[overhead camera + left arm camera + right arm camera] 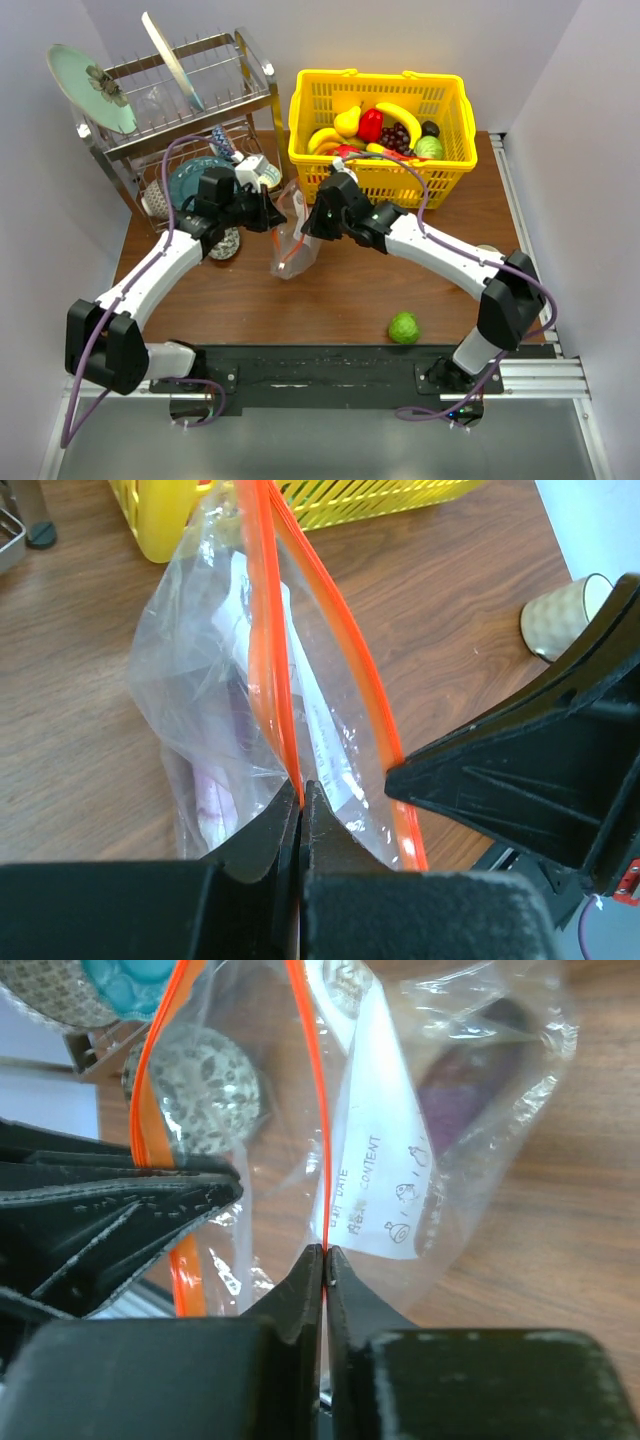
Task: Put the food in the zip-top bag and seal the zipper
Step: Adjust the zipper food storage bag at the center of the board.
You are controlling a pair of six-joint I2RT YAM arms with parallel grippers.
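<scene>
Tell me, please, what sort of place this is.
Likely a mock kitchen in a robot lab: a wire metal dish rack holding plates, a yellow plastic lattice basket of toy fruit.

bright, even, diffuse light from above; faint soft shadows on surface [350, 290]. top view sharp. wrist views blurry up close, mild glare on zip-top bag [190, 670] crinkles.

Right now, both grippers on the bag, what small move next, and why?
Probably: right gripper lets go of the zipper and soon closes again on its lip of the zip-top bag, to shift its grip; left gripper holds the other lip.
</scene>
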